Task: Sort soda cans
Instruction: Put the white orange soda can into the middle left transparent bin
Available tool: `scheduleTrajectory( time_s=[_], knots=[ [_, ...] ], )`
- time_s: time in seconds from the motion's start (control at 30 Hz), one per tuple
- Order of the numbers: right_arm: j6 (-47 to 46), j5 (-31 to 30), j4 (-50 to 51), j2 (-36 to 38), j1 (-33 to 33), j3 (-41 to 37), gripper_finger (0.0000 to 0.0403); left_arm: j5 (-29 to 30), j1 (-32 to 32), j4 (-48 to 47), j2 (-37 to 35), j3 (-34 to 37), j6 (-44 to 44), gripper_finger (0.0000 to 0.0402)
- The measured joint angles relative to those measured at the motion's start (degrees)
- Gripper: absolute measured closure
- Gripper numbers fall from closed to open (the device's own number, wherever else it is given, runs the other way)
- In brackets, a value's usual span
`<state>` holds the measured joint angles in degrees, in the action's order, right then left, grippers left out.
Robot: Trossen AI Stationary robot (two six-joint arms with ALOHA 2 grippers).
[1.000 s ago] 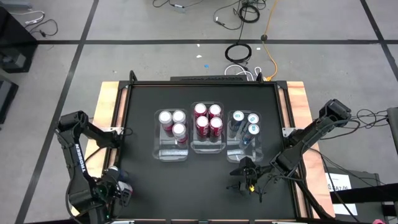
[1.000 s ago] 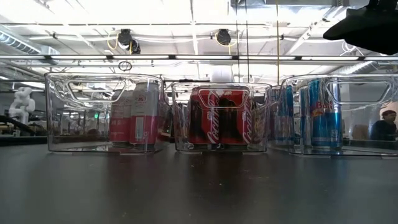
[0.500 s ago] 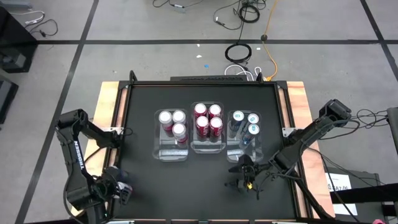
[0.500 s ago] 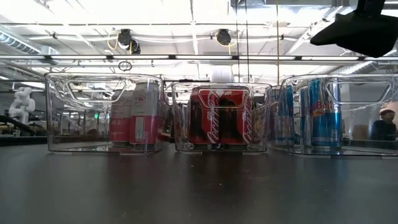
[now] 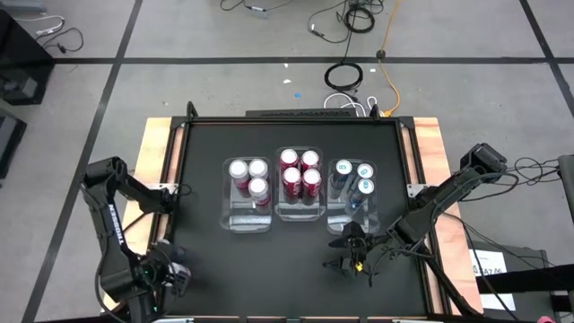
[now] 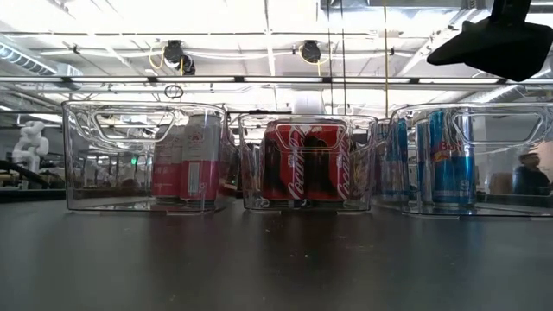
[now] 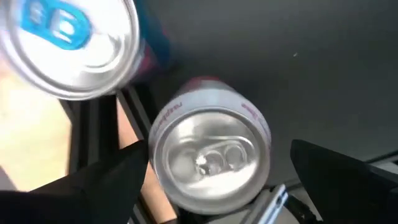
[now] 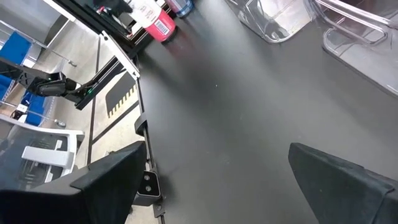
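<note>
Three clear bins stand side by side mid-table. The left bin (image 5: 247,218) holds three pink cans (image 5: 248,175), the middle bin (image 5: 299,213) several red cans (image 5: 300,170), and the right bin (image 5: 352,220) three teal-blue cans (image 5: 354,175). My left gripper (image 5: 166,274) hovers open at the table's near left corner. In its wrist view its fingers (image 7: 217,152) stand on either side of an upright pink-and-white can (image 7: 208,158) seen from above. A blue-tabbed can (image 7: 68,43) stands beside that one. My right gripper (image 5: 350,256) is open over bare table near the right bin.
The wooden side strip and black rail (image 7: 99,124) run right beside the two corner cans. The right wrist view shows open black tabletop (image 8: 236,106) between my right gripper and those cans (image 8: 155,25). A person (image 6: 529,177) shows far behind the bins.
My right gripper has drifted a little toward the bins, staying open. The cans and bins have not moved.
</note>
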<state>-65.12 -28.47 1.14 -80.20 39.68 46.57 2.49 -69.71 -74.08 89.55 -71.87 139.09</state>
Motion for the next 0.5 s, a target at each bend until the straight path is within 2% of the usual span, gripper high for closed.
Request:
scheduleTrajectory(
  time_s=[0.37, 0.5],
  knots=[
    [0.0, 0.1, 0.0, 0.0, 0.0, 0.0, 0.0018, 0.1, 0.4, 4.7, 0.1, 6.2, -1.1, 0.0002],
    [-0.1, 0.1, 0.0, 0.0, 0.0, 0.0, 0.0018, -0.9, 1.2, 6.3, 0.0, 6.6, -2.3, 0.0017]
  ],
)
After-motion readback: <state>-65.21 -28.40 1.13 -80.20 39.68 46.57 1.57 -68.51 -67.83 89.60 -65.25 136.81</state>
